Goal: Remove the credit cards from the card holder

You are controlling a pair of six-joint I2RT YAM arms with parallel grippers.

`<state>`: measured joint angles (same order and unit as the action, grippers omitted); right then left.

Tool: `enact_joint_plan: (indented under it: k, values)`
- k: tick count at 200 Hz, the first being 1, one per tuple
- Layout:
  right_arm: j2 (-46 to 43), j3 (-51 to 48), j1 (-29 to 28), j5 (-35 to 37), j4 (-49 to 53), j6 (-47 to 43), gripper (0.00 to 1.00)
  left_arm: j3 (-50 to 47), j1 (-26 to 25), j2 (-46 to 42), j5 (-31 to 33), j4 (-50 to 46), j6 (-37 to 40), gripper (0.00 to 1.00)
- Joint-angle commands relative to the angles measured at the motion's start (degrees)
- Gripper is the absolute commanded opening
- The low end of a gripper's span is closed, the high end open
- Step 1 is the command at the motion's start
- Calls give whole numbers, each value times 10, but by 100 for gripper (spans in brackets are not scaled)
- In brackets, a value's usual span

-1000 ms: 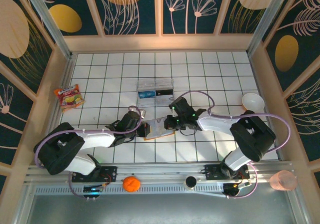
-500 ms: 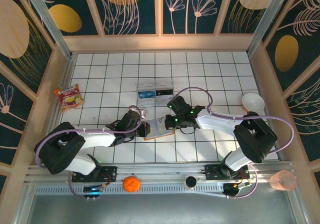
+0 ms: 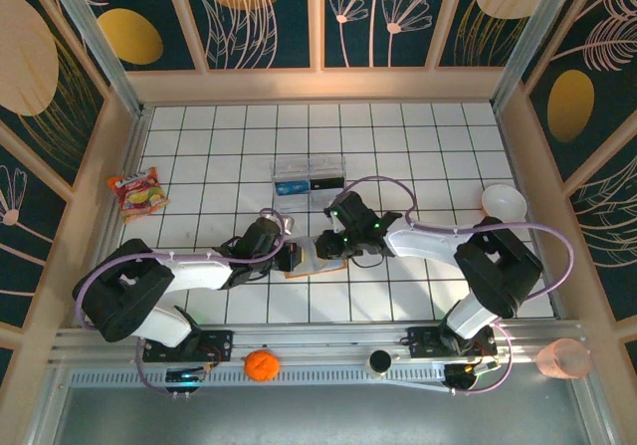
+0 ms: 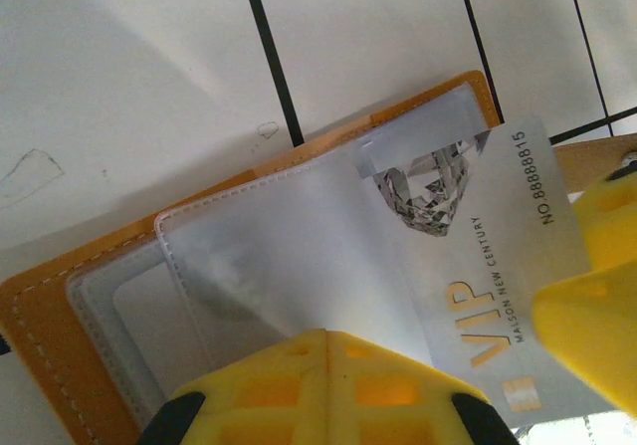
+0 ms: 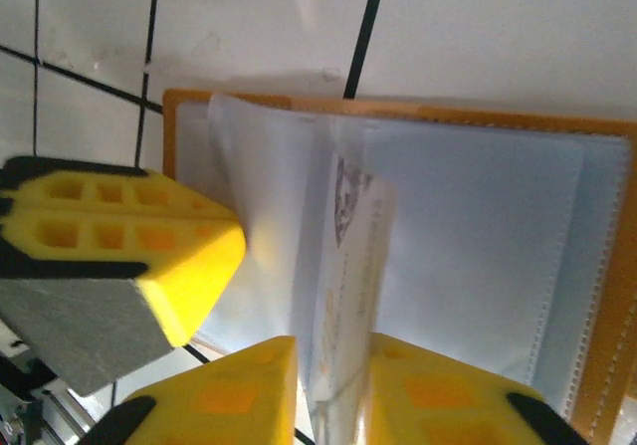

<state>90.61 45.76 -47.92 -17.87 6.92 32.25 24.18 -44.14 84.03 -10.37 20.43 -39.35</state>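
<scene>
The right gripper [image 5: 333,363] has slid toward frame left, jaws slightly parted astride the half-out card [image 4: 478,266]; pinch it, pull straight out while the shut left gripper [image 4: 318,365] pins the holder [image 4: 60,311].

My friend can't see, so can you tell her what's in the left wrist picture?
A silver VIP card sticks partly out of a clear pocket in an open orange card holder lying on a white tiled table. Yellow gripper fingers crowd the bottom and right edges.
</scene>
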Motion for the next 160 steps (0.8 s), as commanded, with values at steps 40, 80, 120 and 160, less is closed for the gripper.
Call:
enact_joint_plan:
  k: [40, 80, 120, 160]
  values:
    - [-13, -20, 16, 15, -21, 10, 3, 3, 2, 8, -3, -20, 4, 0]
    - [-100, -46, 24, 61, -40, -7, 0, 0, 16, -43, 3, -17, -14, 20]
    - [-177, -78, 27, 75, -126, -13, 0, 6, 52, -148, -24, 31, -23, 44]
    - [-245, -146, 48, 12, -314, 30, 0, -24, 71, -184, -114, 194, -66, 50]
